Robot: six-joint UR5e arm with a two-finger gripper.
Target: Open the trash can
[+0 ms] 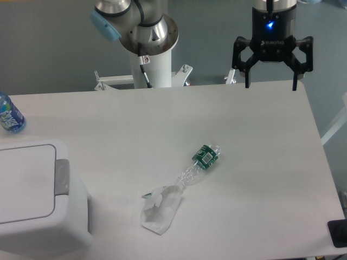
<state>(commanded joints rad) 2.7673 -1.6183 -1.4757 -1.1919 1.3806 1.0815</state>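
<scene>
**Workspace with closed bin and raised, idle gripper**

The trash can (38, 195) occupies the lower left corner of the white table (244, 162), partly cut off by the frame's left and bottom edges. It is a white boxy bin with rounded corners; its flat lid lies level and shut, and the grey push tab (62, 177) sits at the lid's right edge, facing the table's centre.

The gripper (271, 85), black with a lit blue indicator on its body, hangs above the table's far right edge with its two fingers spread wide apart and pointing downward, nothing between them. It is well apart from the trash can. The arm's base column (150, 54) rises behind the table's far edge, near the centre.

A crushed clear plastic bottle (179, 192) with a green label lies flat near the middle of the table, between bin and gripper. A blue-labelled bottle (9, 115) stands at the left edge, behind the trash can.
</scene>
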